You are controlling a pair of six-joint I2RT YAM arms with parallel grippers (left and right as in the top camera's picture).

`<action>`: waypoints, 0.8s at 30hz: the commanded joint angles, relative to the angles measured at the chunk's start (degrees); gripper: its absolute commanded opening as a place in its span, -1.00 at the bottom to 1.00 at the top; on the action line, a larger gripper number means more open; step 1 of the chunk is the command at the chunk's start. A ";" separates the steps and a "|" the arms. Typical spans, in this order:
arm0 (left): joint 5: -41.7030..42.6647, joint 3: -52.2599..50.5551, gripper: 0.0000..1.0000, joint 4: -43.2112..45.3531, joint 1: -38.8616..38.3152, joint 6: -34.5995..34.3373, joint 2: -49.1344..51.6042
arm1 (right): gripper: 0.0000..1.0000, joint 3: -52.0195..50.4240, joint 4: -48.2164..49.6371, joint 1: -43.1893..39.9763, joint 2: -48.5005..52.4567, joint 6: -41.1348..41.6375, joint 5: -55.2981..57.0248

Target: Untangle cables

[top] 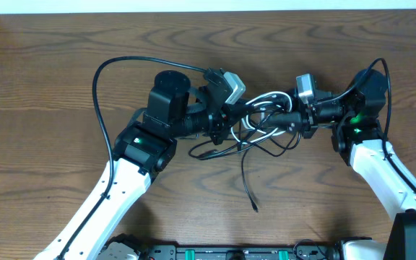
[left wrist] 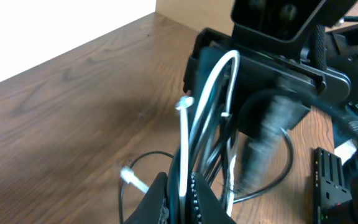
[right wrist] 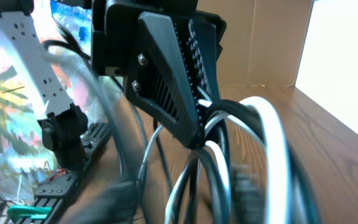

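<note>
The arms are built from white lower links (top: pixel 110 191) and black joint housings (top: pixel 170 94). A small green light (top: pixel 354 130) is seen on the right arm's housing. A thick black cable (top: pixel 101 72) is looped off the left arm. The fingers (right wrist: pixel 169 93) are black, wedge-shaped and finely ribbed, and are fixed with silver screws (right wrist: pixel 142 59).

Looking down from above, the wrist cameras and the knot of cables (top: pixel 262 123) are covering the tips of both claws, so I am failing to see where the right claw (top: pixel 289 120) is meeting the cords. In the left wrist view the bottom edge is cutting off the left claw (left wrist: pixel 180 200) where it is pinching the cables, and a dark part (left wrist: pixel 263 146) behind is smearing into blur. In the right wrist view the nearest cords and the dark shapes (right wrist: pixel 114 199) low down are blurring too much to identify.
</note>
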 commanded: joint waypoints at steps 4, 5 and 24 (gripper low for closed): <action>-0.74 0.96 -0.85 5.11 0.39 -0.09 0.20 | 0.57 0.52 -3.93 0.37 -0.09 -0.28 -0.90; -0.76 0.96 -0.85 6.01 0.57 -0.09 0.20 | 0.68 0.55 -4.72 0.37 -0.09 -0.28 -0.57; -0.66 0.96 -0.85 6.75 10.38 -0.79 -4.00 | 0.93 0.52 -25.16 -2.84 -0.09 8.63 27.04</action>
